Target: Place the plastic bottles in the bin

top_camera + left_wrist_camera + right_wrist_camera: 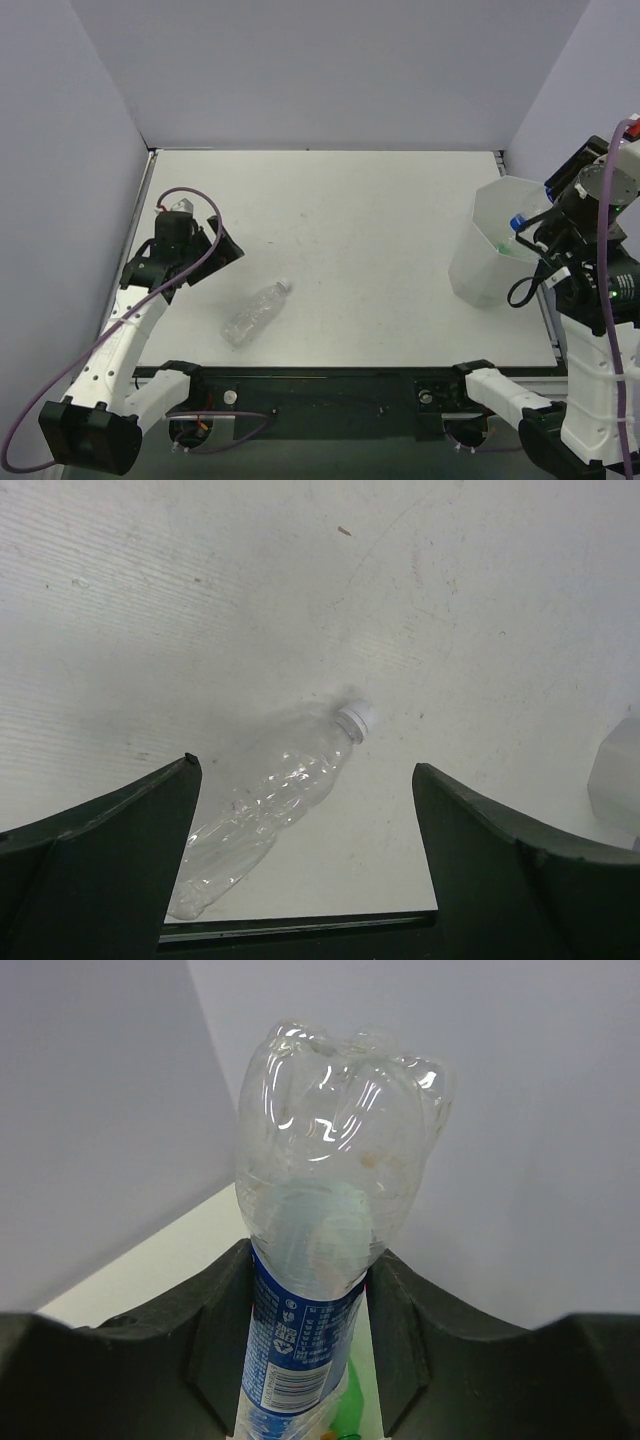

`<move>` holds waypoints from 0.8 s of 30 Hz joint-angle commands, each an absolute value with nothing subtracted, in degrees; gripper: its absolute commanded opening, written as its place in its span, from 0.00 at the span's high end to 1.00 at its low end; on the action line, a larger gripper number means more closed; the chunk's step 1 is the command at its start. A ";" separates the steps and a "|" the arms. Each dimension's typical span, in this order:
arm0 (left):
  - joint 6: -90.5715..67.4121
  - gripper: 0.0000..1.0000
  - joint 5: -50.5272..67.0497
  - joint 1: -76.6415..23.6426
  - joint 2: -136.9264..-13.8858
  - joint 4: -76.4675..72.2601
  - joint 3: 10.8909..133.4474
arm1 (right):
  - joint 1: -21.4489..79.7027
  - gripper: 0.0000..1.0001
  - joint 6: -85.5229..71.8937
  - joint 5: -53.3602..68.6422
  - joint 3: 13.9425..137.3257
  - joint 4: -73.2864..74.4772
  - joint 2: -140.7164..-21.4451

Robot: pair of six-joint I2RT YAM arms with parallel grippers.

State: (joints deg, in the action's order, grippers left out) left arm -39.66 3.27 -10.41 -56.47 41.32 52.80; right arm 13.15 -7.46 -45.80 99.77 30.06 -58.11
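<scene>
A clear bottle (255,312) with a white cap lies on its side on the white table, near the front left. It also shows in the left wrist view (280,805). My left gripper (222,252) is open and empty, up and left of that bottle; in its wrist view (304,767) the bottle lies between and beyond the jaws. My right gripper (535,240) is shut on the clear bottle with the blue label (305,1330) and holds it cap-down over the white bin (480,270). Its blue cap (517,222) sits at the bin's rim. A green bottle (352,1412) lies in the bin below.
The bin stands at the table's right edge, and a corner of it shows in the left wrist view (617,785). Grey walls close in the table on the left, back and right. A black rail (340,378) runs along the front edge.
</scene>
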 commanded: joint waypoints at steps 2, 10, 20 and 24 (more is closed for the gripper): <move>-36.13 0.02 -3.33 -10.72 -56.34 43.24 58.79 | 6.51 0.75 -6.05 -46.50 95.90 26.98 -60.73; -30.26 0.02 -3.95 -10.99 -55.20 46.84 59.06 | 2.73 0.08 -13.18 -38.32 93.86 34.62 -63.28; -21.36 0.02 1.78 -18.60 -62.21 52.10 60.47 | 3.25 0.05 -21.18 -21.72 97.83 37.53 -57.93; -22.32 0.02 -6.92 -30.28 -70.04 56.86 61.96 | 4.13 0.05 -23.46 -18.81 97.82 39.10 -57.57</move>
State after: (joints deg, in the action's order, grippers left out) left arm -23.92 -0.75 -20.97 -64.58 50.92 59.33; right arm 3.29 -19.68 -24.56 96.60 37.45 -57.36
